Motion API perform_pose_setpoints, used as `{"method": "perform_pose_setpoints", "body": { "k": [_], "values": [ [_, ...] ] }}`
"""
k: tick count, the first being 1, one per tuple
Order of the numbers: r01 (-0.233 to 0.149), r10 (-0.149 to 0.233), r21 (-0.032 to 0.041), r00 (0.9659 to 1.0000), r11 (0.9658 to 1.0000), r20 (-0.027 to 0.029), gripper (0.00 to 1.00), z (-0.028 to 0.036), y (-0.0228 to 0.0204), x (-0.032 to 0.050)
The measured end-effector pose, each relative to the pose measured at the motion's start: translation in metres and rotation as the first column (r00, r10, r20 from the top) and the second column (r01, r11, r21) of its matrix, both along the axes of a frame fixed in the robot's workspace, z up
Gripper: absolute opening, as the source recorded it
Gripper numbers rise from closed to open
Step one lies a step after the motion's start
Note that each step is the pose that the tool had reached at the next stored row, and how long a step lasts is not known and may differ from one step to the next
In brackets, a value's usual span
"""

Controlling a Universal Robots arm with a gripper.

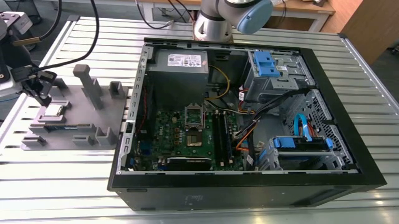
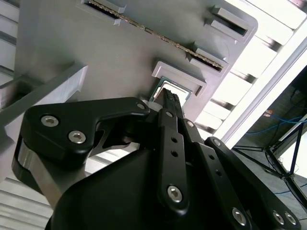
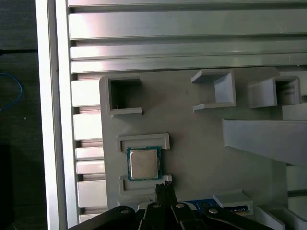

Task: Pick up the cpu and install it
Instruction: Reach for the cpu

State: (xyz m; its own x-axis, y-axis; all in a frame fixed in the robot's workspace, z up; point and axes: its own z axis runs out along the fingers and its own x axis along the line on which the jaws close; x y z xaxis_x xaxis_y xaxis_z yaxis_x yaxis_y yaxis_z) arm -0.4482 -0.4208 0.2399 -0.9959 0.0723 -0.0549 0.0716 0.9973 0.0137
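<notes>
- Hazard, alignment: the claw (image 3: 163, 186) is hanging just beside the cpu (image 3: 144, 163), over one lip of the chip's nest rather than centred on it. A descent from this offset would likely be landing a fingertip on the lip or on the chip's metal top, marking or jamming it.
- Hazard, closure: with the fingers together, the claw cannot be straddling the chip. Pressing down like this would be pushing, not gripping.
- Hazard, grip: raised lips are bracketing two opposite sides of the chip, leaving only the other two edges free. The chip is thin and flat, so a shallow pinch may be letting it tilt or slip.
- Hazard, seating: the socket (image 1: 194, 117) is lying inside the computer case (image 1: 249, 191), well apart from the chip. A skewed hold would probably be carrying over into crooked seating there.
- Claw, state: in both wrist views the fingers are pressing together with nothing between them, so it is holding nothing. The tips are not touching the plate.
- Cpu, location: it is lying flat, metal top up, in its nest on the grey fixture plate (image 1: 74, 107). The plate is resting on the slatted desk (image 1: 62, 186) at the exterior view's left, outside the case, with the memory stick (image 1: 62, 126) lying in a neighbouring slot.
</notes>
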Motion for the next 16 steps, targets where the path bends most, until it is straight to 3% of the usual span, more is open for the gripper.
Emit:
{"method": "perform_pose_setpoints", "body": {
  "k": [9,16],
  "values": [
    [0.0,0.0,0.0,1.0,1.0,0.0,0.11,-0.0072,0.0004,-0.0018],
    [0.0,0.0,0.0001,1.0,1.0,0.0001,0.11,-0.0102,0.0035,-0.0018]
  ]
}}
